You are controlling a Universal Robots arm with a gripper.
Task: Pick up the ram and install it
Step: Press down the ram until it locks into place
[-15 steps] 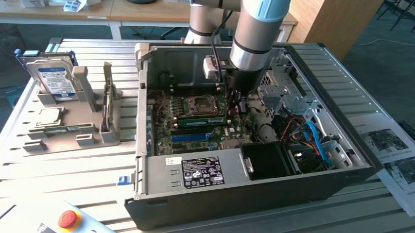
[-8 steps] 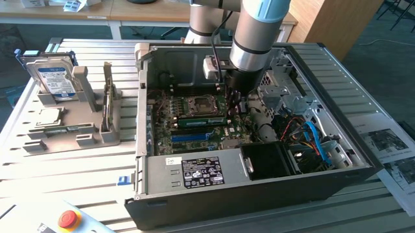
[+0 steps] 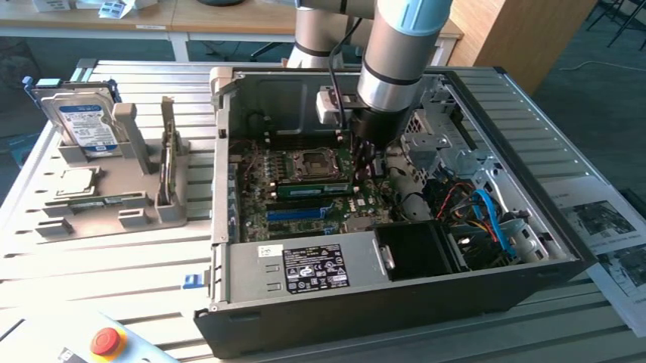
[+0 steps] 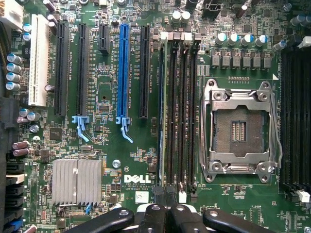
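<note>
Green ram [image 3: 314,188] sits seated in the motherboard [image 4: 107,160] directly below the gripper [image 4: 165,213], whose fingers are closed, empty.

Open computer case [image 3: 302,302] on table [image 3: 101,257]; holder rack [image 3: 111,204] beside it, toward exterior view's left.

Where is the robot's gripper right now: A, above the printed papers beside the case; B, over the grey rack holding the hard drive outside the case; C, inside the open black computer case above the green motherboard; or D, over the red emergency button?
C: in the exterior view the gripper reaches down into the open black computer case, just above the green motherboard near the empty silver processor socket.
</note>
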